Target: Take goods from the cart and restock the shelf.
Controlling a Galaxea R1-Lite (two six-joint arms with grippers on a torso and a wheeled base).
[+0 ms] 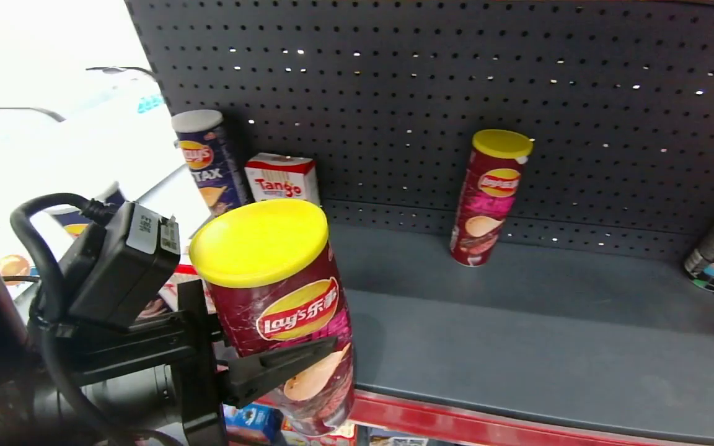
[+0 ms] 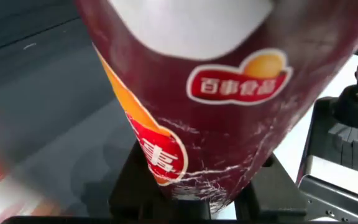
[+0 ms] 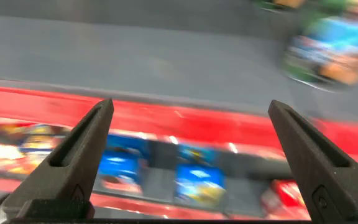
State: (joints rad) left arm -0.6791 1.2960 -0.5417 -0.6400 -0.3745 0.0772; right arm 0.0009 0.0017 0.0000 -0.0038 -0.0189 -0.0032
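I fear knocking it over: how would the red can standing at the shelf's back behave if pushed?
The red can is tall and narrow, so it probably tips easily. Lying down, its round body would likely roll.

Left, chip can (image 1: 276, 297) at shelf (image 1: 549, 359) front, second can (image 1: 487, 198) upright farther back

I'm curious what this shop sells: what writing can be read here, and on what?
"Lay's 乐事": maroon chip can in the left gripper.
"百事食品": same can, left wrist view.
"Lay's", "TAX": blue chip can.
"Tango": white-and-red box.
Too small to read: back maroon can logo, wrist camera sticker.
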